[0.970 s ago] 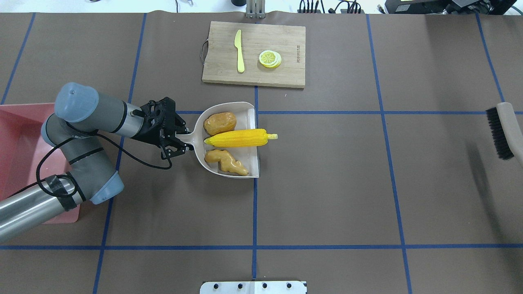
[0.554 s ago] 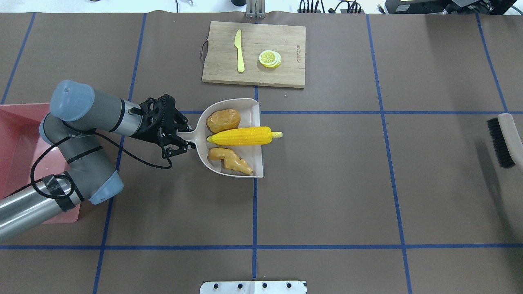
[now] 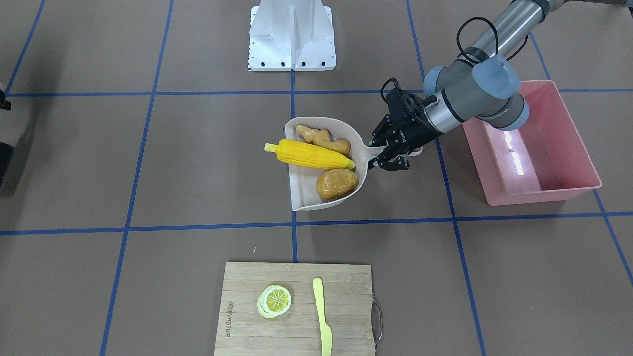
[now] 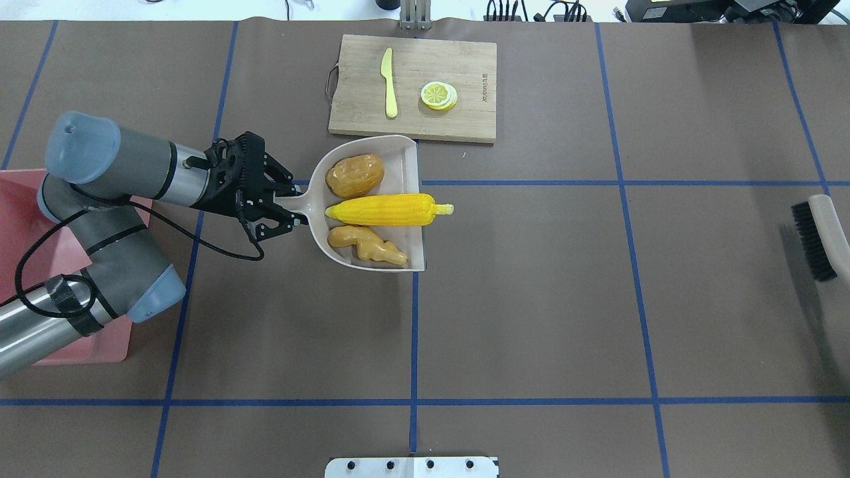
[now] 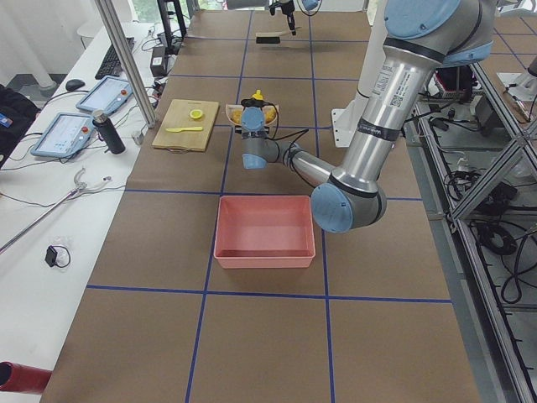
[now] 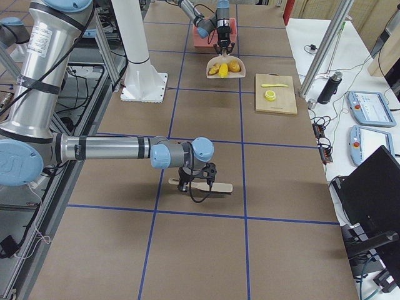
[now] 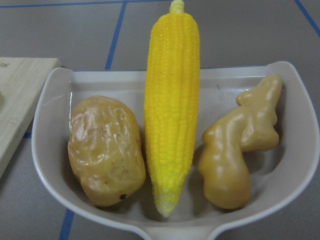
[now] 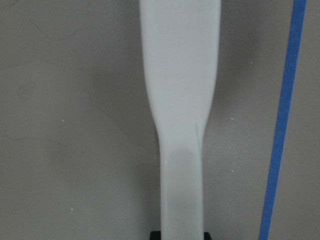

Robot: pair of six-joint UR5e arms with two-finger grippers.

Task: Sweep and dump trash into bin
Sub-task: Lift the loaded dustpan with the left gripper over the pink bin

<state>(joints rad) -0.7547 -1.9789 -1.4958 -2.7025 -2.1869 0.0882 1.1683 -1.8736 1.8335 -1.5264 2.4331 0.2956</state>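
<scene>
The tabletop (image 4: pixel 531 299) is covered in matte brown paper ruled into large squares by blue tape. At the robot's left end sits the bin (image 3: pixel 544 194), a pink translucent rectangular tub with a rimmed edge; the left arm reaches across above it. On the far side from the robot lies a rectangular wooden board (image 4: pixel 458 73) with a wire handle. Near the middle is the beige plastic dustpan (image 4: pixel 402 166), rounded at the back and straight at its open mouth. Its short handle is clamped in the black left tool (image 4: pixel 292 211). All the trash lies in this pan, well apart from the bin. At the right end, the right tool (image 6: pixel 197 185) is closed on the pale, smooth handle of a brush (image 4: pixel 813 242) with black bristles. In the pan, the bumpy yellow corn (image 4: pixel 382 210) lies in the middle, its tip poking past the mouth. It is flanked by the glossy rounded potato (image 4: pixel 355 176) on the board side and the knobbly tan ginger (image 4: pixel 365 245) on the robot side. On the board lie a slim yellow knife (image 4: pixel 388 83) and a round pale lemon slice (image 4: pixel 438 95).
</scene>
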